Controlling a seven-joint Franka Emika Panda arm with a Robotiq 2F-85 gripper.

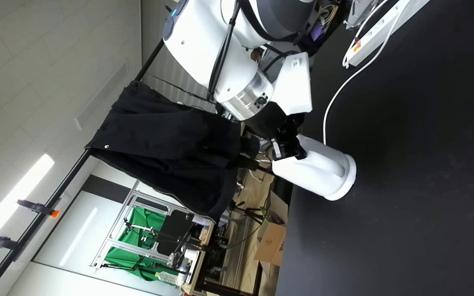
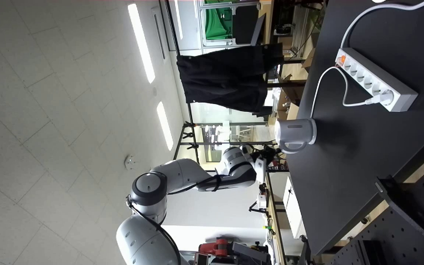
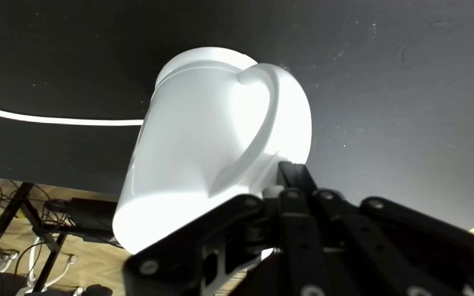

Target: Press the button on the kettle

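The white kettle [image 1: 303, 174] stands on its round base on the black table; the exterior pictures are turned sideways. It also shows in an exterior view [image 2: 293, 129] and in the wrist view [image 3: 183, 135]. Its loop handle [image 3: 293, 119] faces my gripper's side. My gripper [image 3: 294, 165] is shut, fingertips together with nothing between them. The tips are at the upper end of the handle, close to the lid side; I cannot tell whether they touch. In both exterior views the gripper [image 1: 292, 152] [image 2: 275, 150] is at the kettle's top. The button is not distinguishable, perhaps hidden behind the fingers.
A white cord [image 1: 331, 102] runs from the kettle base to a white power strip [image 2: 375, 82] on the table [image 2: 344, 176]. The kettle is near a table edge. A black cloth [image 1: 167, 131] hangs on a bar behind. A black perforated panel [image 2: 407, 228] stands beside the table.
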